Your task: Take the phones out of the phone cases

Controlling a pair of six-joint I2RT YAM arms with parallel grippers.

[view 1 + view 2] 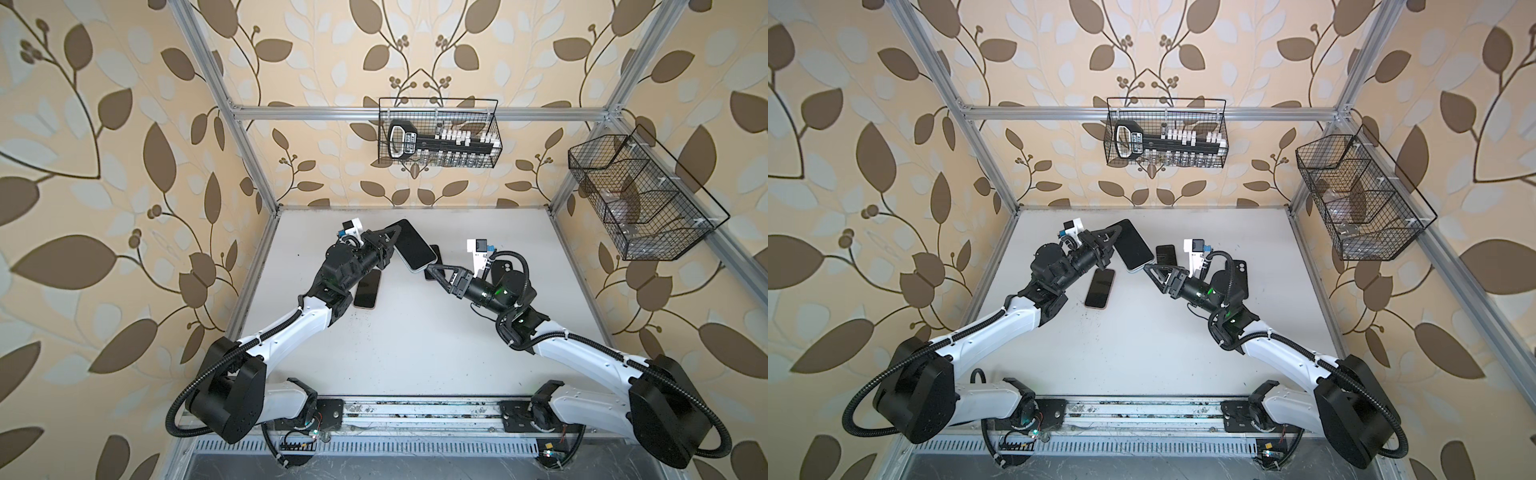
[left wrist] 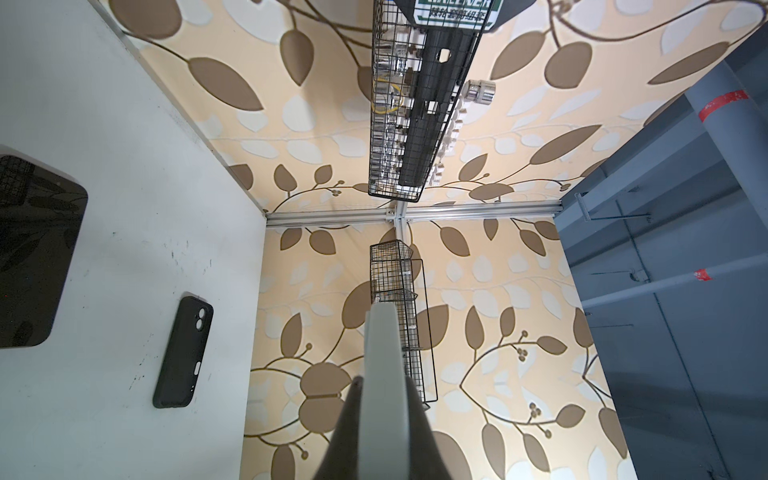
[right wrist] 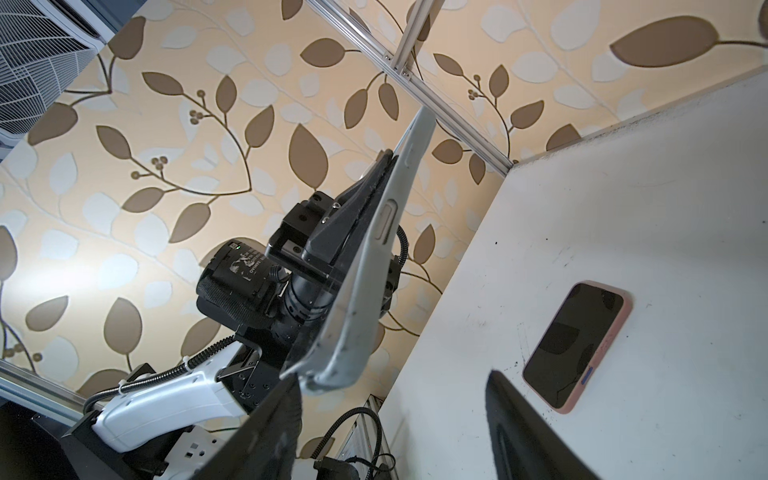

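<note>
Left pincer [image 1: 392, 237] is clamped shut on the phone [image 1: 411, 245], gripping it near its upper end and holding it lifted clear of the tabletop [image 1: 415, 353]; in the left wrist view its dark fingers [image 2: 347, 419] press on either face, and the pale edge of the phone case [image 2: 382, 365] rises between them; the phone sits inside that light grey case, with its dark screen facing up in both top views, and it slopes away from the left pincer toward four o'clock; the right pincer [image 1: 432, 272] is at that four o'clock end with its jaws apart, one fingertip just beside the low corner of the phone case; whether it touches there I cannot tell.

A pink-cased phone [image 1: 1100, 287] lies flat and screen up at seven o'clock from the left pincer, close to that arm; a dark phone [image 1: 1166, 254] lies flat on the tabletop at one o'clock from the right pincer, just behind the lifted phone; a black case [image 1: 1241, 274] lies back up at three o'clock from the right pincer, beside its wrist.

At twelve o'clock a wire basket [image 1: 436, 160] hangs on the back rail and holds a socket set [image 1: 440, 141]; a second wire basket [image 1: 648, 208] hangs on the side rail at two o'clock.
</note>
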